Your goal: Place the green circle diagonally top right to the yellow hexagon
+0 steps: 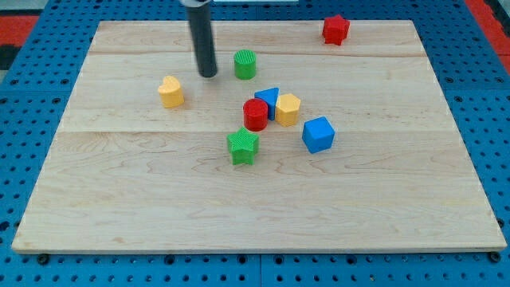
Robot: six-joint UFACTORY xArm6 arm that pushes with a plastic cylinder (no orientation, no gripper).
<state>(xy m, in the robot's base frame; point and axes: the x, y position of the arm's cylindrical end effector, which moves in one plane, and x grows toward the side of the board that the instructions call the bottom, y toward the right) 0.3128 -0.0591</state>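
My tip [208, 74] rests on the wooden board [119, 199] in the far half, a little left of centre. It is a plain dark rod with no jaws to open or close, and it holds nothing. The rod rises straight up and leaves the view at the far edge.

The green circle [245, 64] stands just to the right of my tip, close beside it, with a narrow strip of bare wood between the two (I cannot tell for certain that they are apart, but a gap seems to show). The circle is a short upright cylinder with a ribbed top.

The yellow hexagon [288, 109] sits nearer and to the right of the green circle, in the cluster at the middle of the board. It touches the blue triangle [268, 101] on its left. The red cylinder [256, 115] stands just in front of the triangle and to the hexagon's left, pressed against both or nearly so. So the green circle lies far-left of the hexagon at this moment, not far-right.

A green star [243, 147] lies just near of the red cylinder. A blue cube [318, 134] sits to the right of the hexagon and slightly nearer, close but apart. A yellow heart-like block [170, 92] lies alone to the left of my tip, and a red star [335, 29] lies well apart, close to the far right corner.
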